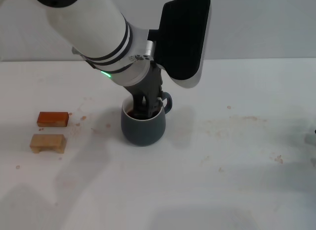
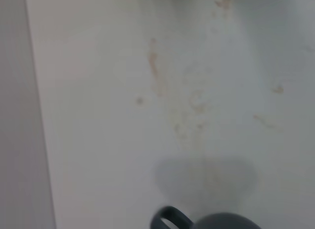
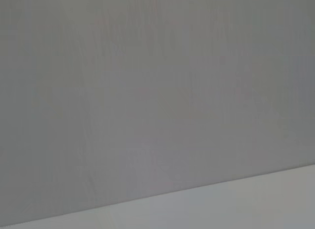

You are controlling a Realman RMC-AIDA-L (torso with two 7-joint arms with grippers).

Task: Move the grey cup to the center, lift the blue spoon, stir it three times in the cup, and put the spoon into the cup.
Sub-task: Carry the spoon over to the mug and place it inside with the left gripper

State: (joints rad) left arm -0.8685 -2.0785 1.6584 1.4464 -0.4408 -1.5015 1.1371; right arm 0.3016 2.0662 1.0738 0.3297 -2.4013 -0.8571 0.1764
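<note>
Directly beneath the left gripper (image 1: 144, 107) sits the grey cup (image 1: 142, 125), the fingers dipped inside its mouth; whether they hold the blue spoon I cannot tell, as the spoon is hidden. I judge the glazed ceramic cup heavy, rigid, breakable and slick; its loop handle (image 1: 167, 102) offers the safest hold. No writing shows anywhere

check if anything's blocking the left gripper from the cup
Nothing visible does. The left gripper is already down in the mouth of the cup, its fingers inside the rim. The two wooden blocks sit well off to the robot's left. The spoon can't be made out.
</note>
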